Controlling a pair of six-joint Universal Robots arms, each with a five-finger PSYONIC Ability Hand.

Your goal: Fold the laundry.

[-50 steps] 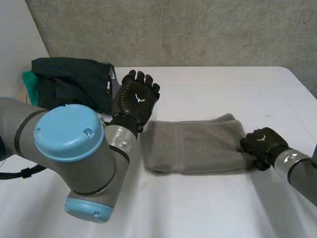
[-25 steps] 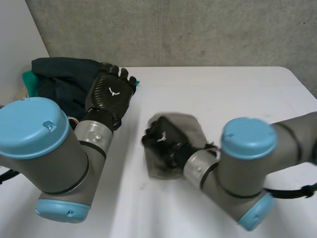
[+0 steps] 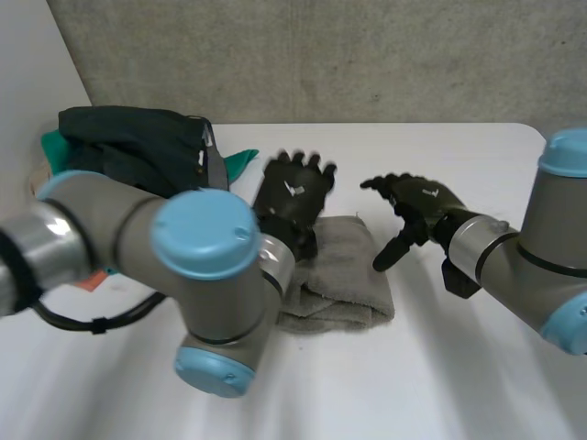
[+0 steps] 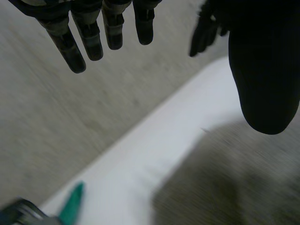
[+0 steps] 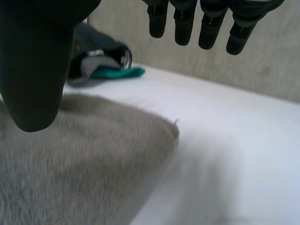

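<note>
Two robot hands are above a white tabletop (image 3: 440, 385), a smooth, matte and unmarked surface that runs back to a rough grey concrete wall (image 3: 348, 55). At the left of the room a pale, smooth surface (image 3: 27, 73), probably a wall panel, meets the concrete.

The task item, a grey towel (image 3: 344, 275), lies folded into a compact block near the middle of the tabletop. In the right wrist view its coarse nap stands out against the smooth surface around it.

The left robot hand (image 3: 292, 196) is over the towel's far left part, with fingers straight and spread, grasping nothing. It does not touch the cloth.

The right robot hand (image 3: 417, 203) hangs just beside the towel's right edge and apart from it, fingers loosely bent and released — nothing is held.

At the far left corner of the tabletop sits a dark heap of laundry (image 3: 128, 151), with a teal cloth (image 3: 240, 158) showing at its right side.
</note>
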